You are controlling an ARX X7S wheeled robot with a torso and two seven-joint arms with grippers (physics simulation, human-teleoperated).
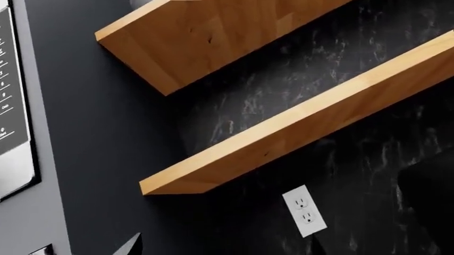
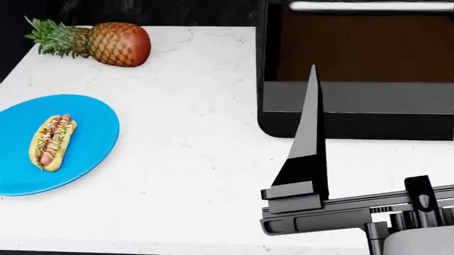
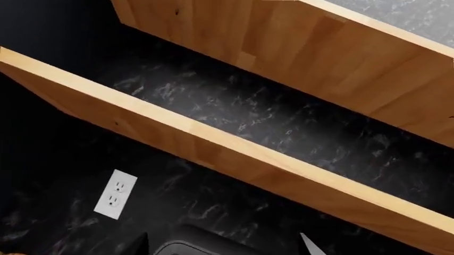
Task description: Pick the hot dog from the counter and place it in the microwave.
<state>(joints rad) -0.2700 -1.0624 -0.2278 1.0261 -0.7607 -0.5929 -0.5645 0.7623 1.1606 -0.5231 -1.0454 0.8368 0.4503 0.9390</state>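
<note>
The hot dog (image 2: 51,141) lies on a round blue plate (image 2: 92,127) at the left of the white counter (image 2: 191,159), untouched. The black microwave (image 2: 354,69) stands at the back right, its silver bar handle (image 2: 369,6) along the top edge of the head view. One finger (image 2: 310,138) of my right gripper rises in front of the microwave, far right of the hot dog. In the right wrist view my right gripper (image 3: 223,245) is open and empty. My left gripper (image 1: 223,247) is open and empty too, and it does not show in the head view.
A pineapple (image 2: 106,42) lies on its side at the counter's back left. Both wrist views face a black marble wall with two wooden shelves (image 1: 298,122) (image 3: 212,143) and a white outlet (image 1: 305,210) (image 3: 116,194). A grey control panel (image 1: 10,106) shows beside the left gripper.
</note>
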